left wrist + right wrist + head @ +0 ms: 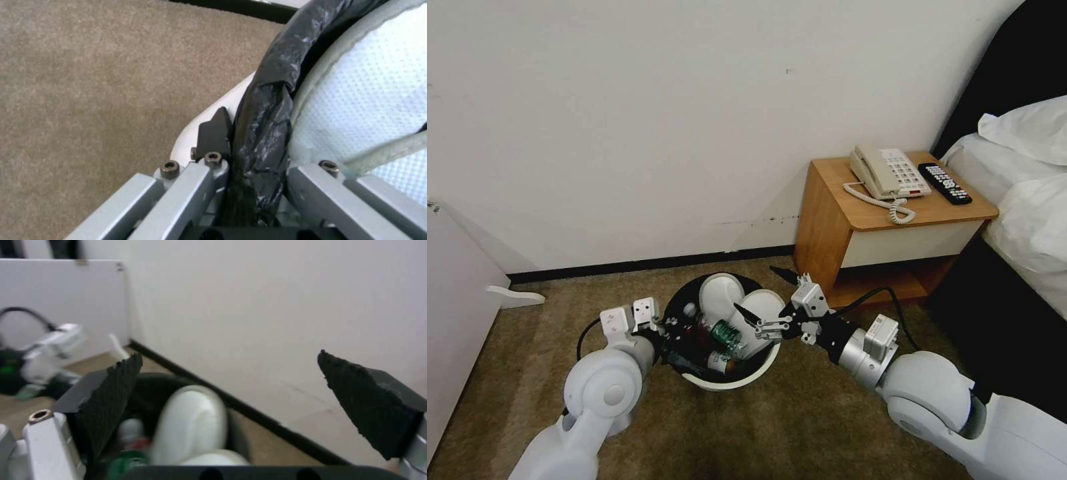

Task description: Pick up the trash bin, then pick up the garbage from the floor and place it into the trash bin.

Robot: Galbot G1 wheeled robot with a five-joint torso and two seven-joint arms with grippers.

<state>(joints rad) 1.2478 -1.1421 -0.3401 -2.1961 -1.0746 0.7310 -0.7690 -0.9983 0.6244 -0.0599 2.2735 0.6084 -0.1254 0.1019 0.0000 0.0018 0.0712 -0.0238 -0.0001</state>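
— What's closest to the robot?

— Its two arms, reaching down over the carpet [800, 427]. The left gripper [662, 328] is pinching the rim of the trash bin [740, 381], one finger [214, 133] outside the white wall and the other inside, with the black bag [262, 133] squeezed between them.

— Why hold it by the rim?

— My guess is that it keeps the bin steady and tipped toward the other arm, so things can be dropped in.

— And the right gripper?

— The right gripper [758, 319] hangs just over the bin's mouth with its fingers [111, 400] spread wide and nothing between them. That looks like a release over the opening.

— What's inside?

— Two white slippers [737, 307] standing against the far side, a green-labelled bottle [726, 333] and some darker items I can't make out.

— So the job is far along?

— Seemingly; the carpet in sight has no litter on it.

— What lies beyond?

— The black baseboard [647, 265] and wall, and a wooden nightstand [854, 227] carrying a telephone [887, 173] and a remote [945, 183], beside the bed [1020, 193].
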